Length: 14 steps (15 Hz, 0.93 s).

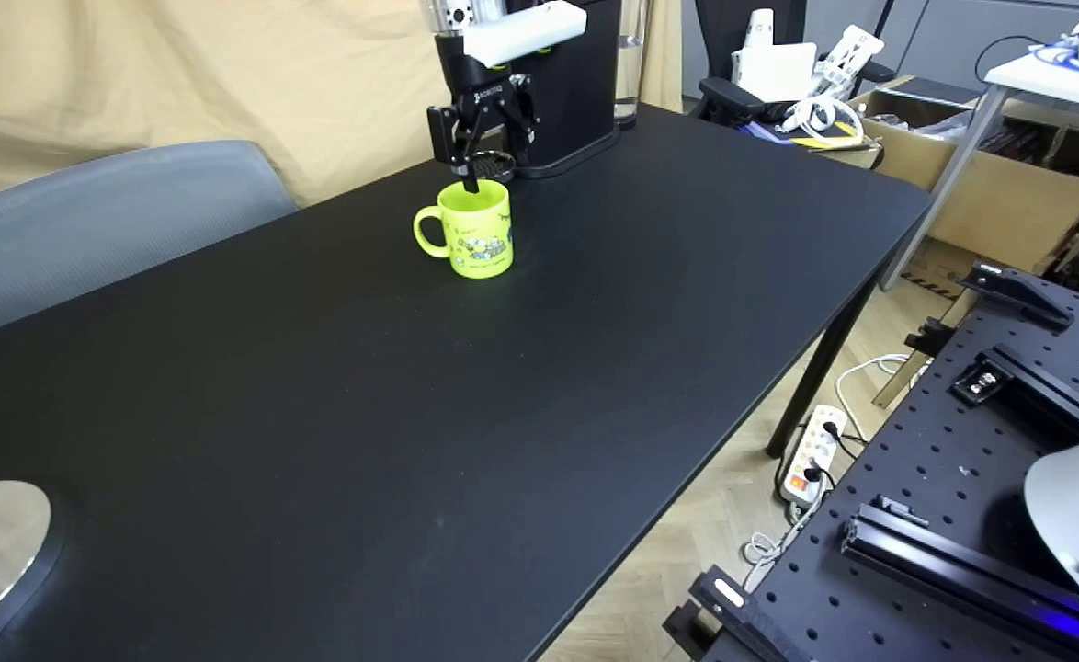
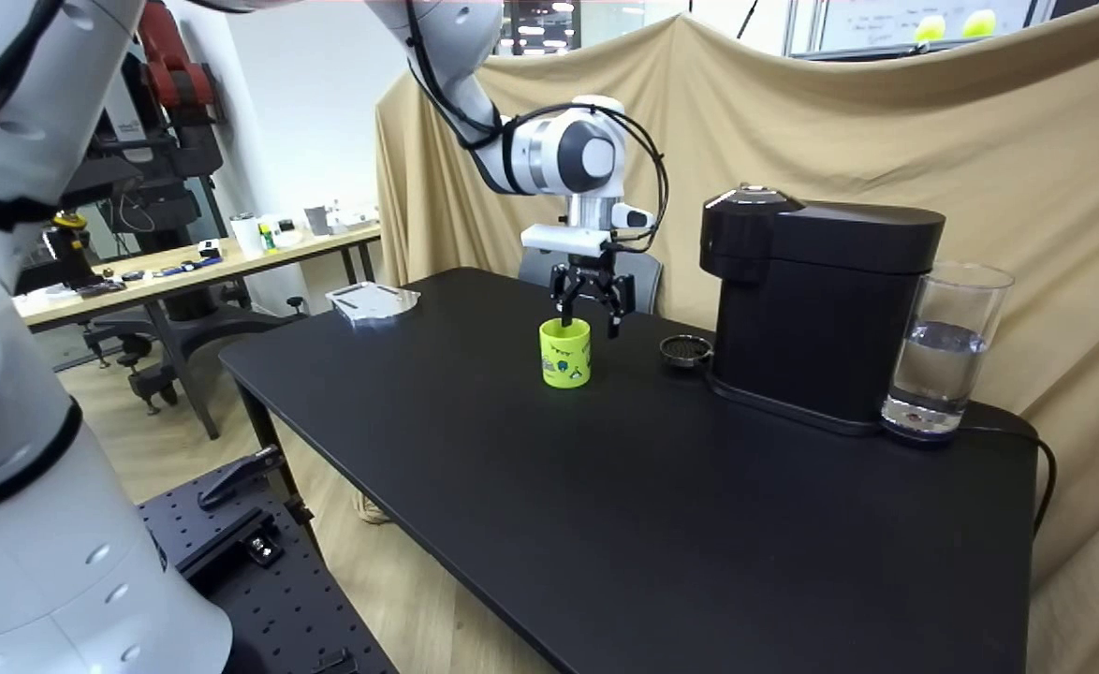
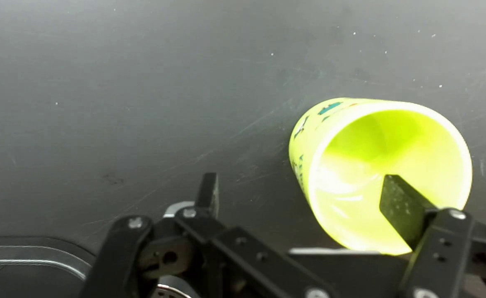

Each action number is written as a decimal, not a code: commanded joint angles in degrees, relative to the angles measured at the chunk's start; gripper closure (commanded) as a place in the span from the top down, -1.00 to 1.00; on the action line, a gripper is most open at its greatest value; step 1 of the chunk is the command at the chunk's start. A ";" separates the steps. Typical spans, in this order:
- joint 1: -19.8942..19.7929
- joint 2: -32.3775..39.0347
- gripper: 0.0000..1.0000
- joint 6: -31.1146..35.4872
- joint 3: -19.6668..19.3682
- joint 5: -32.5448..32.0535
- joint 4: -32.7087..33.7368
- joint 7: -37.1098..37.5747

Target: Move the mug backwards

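The lime-yellow mug stands upright on the black table and shows in both exterior views (image 1: 480, 244) (image 2: 565, 360). Its loop handle points left in an exterior view and is hidden elsewhere. In the wrist view the mug (image 3: 371, 136) is right of centre, its open mouth facing the camera. My gripper (image 3: 300, 182) is open, with its fingers wide apart. One finger reaches into the mug's mouth; the other is outside, off to the side, with the near wall between them. The gripper also shows above the mug in both exterior views (image 1: 498, 170) (image 2: 590, 326).
A black coffee machine (image 2: 812, 318) stands close to the mug, with a round metal drip tray (image 2: 685, 350) in front. A glass water container (image 2: 938, 365) stands beside it. A grey chair (image 1: 117, 225) is at the table's edge. A pale flat plate (image 2: 372, 301) lies at the far end.
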 commanded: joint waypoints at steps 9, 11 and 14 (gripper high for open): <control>0.87 4.35 -0.63 -1.94 0.00 0.36 5.87 -1.19; 0.69 4.19 -0.91 -2.44 0.26 0.39 5.73 -2.36; 0.34 3.50 -1.00 -3.06 0.70 0.62 5.08 -4.39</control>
